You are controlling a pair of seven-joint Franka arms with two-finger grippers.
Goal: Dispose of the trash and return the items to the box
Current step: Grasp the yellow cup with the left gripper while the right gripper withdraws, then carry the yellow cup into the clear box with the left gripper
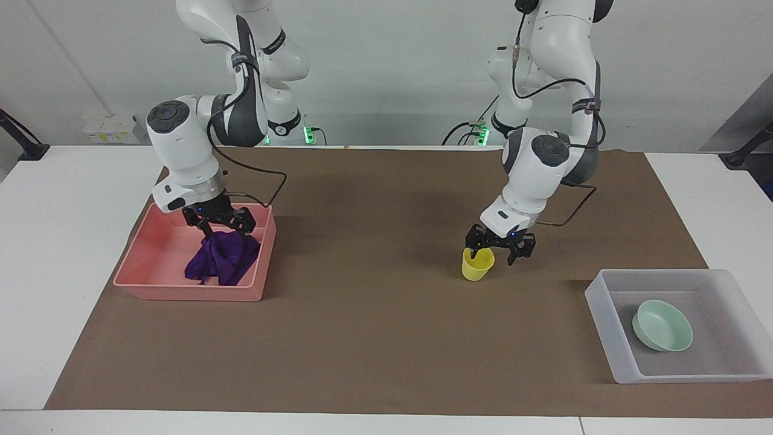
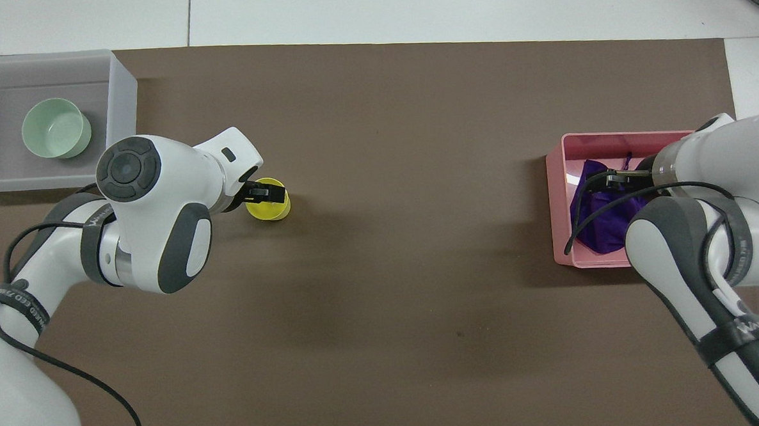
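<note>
The yellow cup [image 1: 478, 264] stands upright on the brown mat, also in the overhead view [image 2: 268, 206]. My left gripper [image 1: 496, 249] is open and low at the cup's rim, one finger over its mouth and the other beside it; it also shows in the overhead view [image 2: 268, 193]. The mint-green bowl [image 1: 662, 326] lies in the translucent box [image 1: 622, 368] at the left arm's end. The purple rag [image 1: 222, 260] lies in the pink bin [image 1: 187, 293]. My right gripper [image 1: 222, 225] is open just above the rag, over the bin.
The brown mat [image 1: 362, 338] covers most of the white table. The box [image 2: 121, 83] and the pink bin [image 2: 557, 167] sit at the mat's two ends, with the cup between them, closer to the box.
</note>
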